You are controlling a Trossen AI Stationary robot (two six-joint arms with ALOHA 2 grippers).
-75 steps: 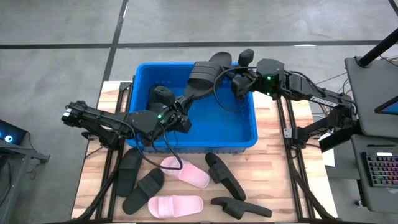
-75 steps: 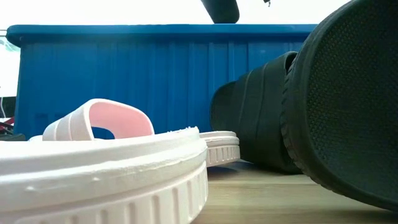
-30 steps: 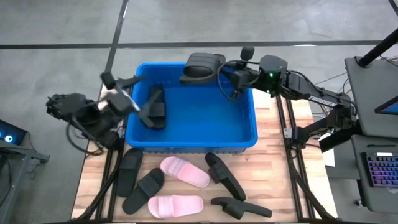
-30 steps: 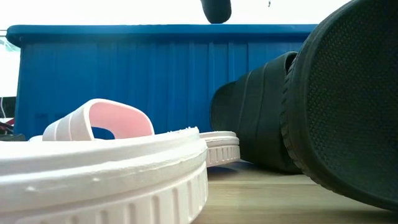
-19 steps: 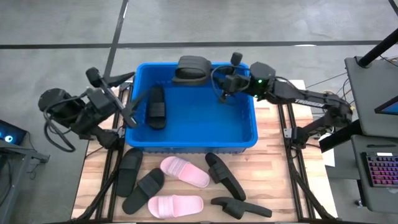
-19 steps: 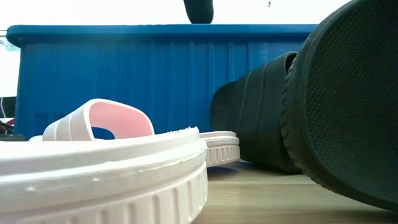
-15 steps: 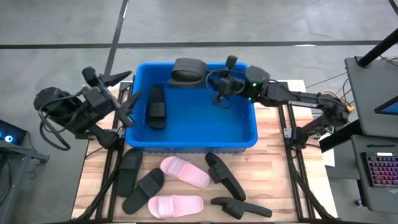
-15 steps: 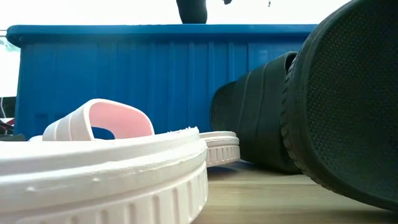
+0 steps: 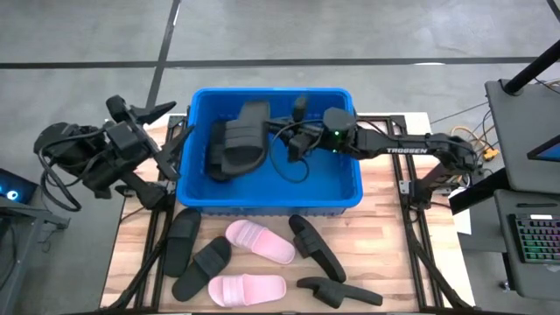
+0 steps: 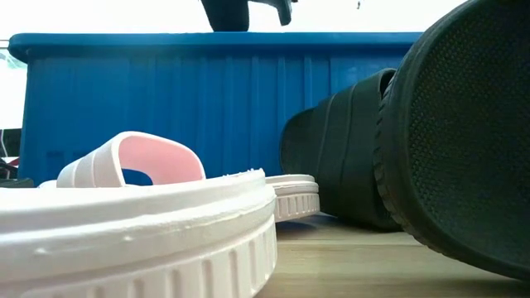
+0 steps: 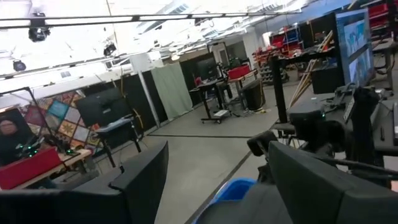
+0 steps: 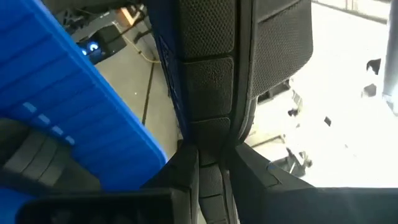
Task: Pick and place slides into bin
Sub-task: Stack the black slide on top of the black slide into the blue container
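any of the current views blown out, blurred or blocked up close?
Low view: the ceiling above the blue bin is blown out white, and a pale pink slide and a black slide loom huge and soft up close. Right wrist view: a held black slide blocks the middle of the frame, bright white behind. Left wrist view: dark fingers near, room slightly soft. High view: even light, sharp.
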